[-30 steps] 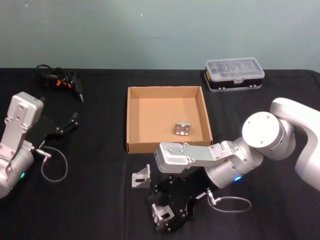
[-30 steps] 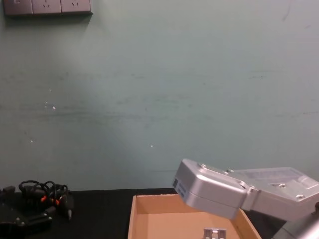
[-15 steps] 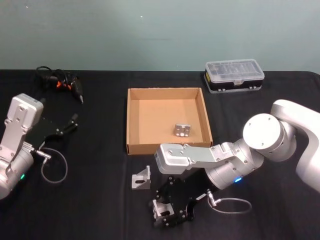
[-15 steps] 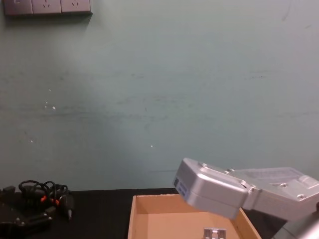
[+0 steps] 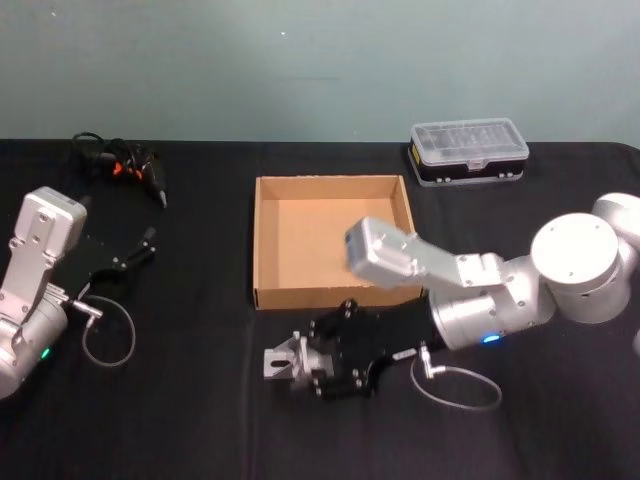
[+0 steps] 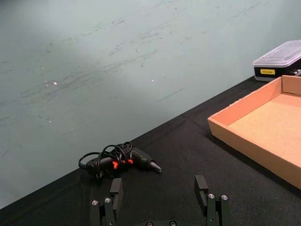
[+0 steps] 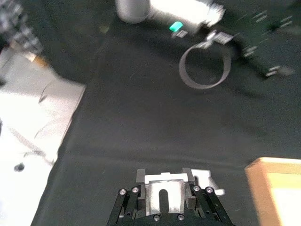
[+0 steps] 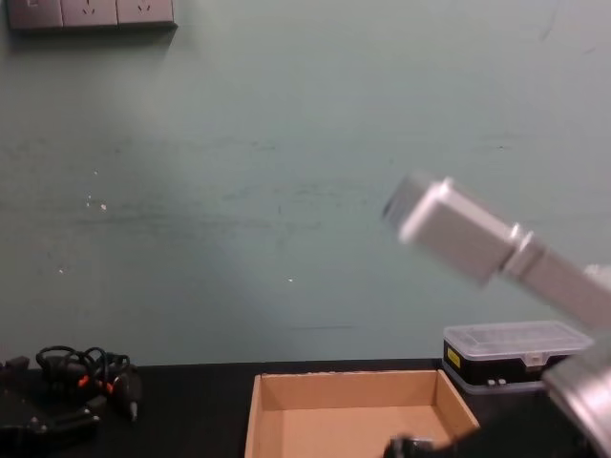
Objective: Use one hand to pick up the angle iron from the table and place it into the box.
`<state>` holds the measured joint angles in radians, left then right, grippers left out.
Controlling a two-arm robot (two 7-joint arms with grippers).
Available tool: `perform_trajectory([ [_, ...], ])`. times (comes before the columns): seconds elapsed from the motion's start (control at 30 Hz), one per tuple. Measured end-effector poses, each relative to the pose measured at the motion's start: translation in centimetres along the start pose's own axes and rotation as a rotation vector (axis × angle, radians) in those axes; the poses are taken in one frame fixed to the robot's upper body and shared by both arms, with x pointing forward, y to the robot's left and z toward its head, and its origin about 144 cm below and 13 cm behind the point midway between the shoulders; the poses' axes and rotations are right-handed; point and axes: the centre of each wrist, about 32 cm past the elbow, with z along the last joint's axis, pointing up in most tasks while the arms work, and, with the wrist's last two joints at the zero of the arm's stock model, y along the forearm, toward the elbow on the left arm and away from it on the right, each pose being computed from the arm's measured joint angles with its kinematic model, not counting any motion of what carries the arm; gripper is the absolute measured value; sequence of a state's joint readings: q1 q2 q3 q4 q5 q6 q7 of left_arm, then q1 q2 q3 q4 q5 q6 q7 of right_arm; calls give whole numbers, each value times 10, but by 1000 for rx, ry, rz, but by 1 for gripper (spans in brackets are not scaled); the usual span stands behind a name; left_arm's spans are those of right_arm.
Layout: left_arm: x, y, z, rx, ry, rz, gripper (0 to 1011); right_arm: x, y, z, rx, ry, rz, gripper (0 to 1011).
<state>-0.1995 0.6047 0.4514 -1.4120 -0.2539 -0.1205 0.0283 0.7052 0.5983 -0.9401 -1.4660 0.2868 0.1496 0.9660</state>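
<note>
Robot lab; black table, bare green wall, sockets.

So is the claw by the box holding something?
Yes, an angle iron sits clamped in the right claw.

Three angle irons, one box, one plastic case, one cable tangle.

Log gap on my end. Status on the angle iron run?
Left gripper open, parked at left of table. Right gripper shut on angle iron, in front of the box, not over it. Second angle iron lies close beside the gripper.
</note>
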Motion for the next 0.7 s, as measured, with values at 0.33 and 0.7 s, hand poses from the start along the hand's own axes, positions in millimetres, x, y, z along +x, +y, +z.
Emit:
perform_trajectory([
  [0.33, 0, 0, 0, 0, 0, 0, 1000, -2, -22, -3, 131, 143, -255, 452],
  [0.7, 0, 0, 0, 0, 0, 0, 1000, 1, -11, -9, 180, 329, -562, 452],
])
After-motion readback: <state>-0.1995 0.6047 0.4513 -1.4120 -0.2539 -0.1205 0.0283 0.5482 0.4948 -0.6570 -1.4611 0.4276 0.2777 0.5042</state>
